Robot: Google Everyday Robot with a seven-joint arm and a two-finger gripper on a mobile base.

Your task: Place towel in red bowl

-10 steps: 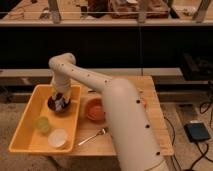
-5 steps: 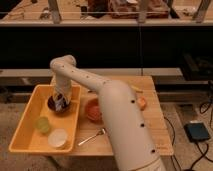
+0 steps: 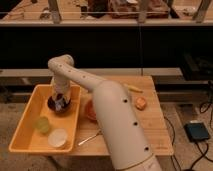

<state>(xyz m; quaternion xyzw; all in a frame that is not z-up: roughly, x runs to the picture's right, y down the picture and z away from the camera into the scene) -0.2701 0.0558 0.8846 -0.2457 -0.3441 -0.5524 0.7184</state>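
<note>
1. Arm (image 3: 117, 125): the white arm rises from the near right edge of the view, crosses the desk (image 3: 156, 131) and bends at an elbow above the far end of the tray.
2. Tray (image 3: 24, 119): a yellow rectangular tray lies on the left part of the desk.
3. White bowl: a small pale cream item at the near end of the tray. It lies apart from the claw and outside the red bowl.
4. Utensil (image 3: 90, 138): a thin metal piece lies on the desk just right of the tray, beside the arm.
5. Green item (image 3: 42, 124): a small yellow-green object sits in the tray just beyond the white bowl.
6. Dark bowl (image 3: 52, 105): a brown-maroon bowl stands in the far half of the tray.
7. Claw (image 3: 60, 103): it points downward and sits at the mouth of the dark bowl. Its jaws are apart.
8. Red bowl (image 3: 88, 109): an orange-red bowl stands on the desk just right of the tray, with its right part hidden behind the arm.
9. Orange item (image 3: 141, 103): it lies on the desk to the right of the arm.
10. Yellow item (image 3: 133, 89): a small, slender object lies near the far edge of the desk.
11. Floor box (image 3: 196, 131): a dark box with a cable lies on the floor to the right of the desk.
</note>
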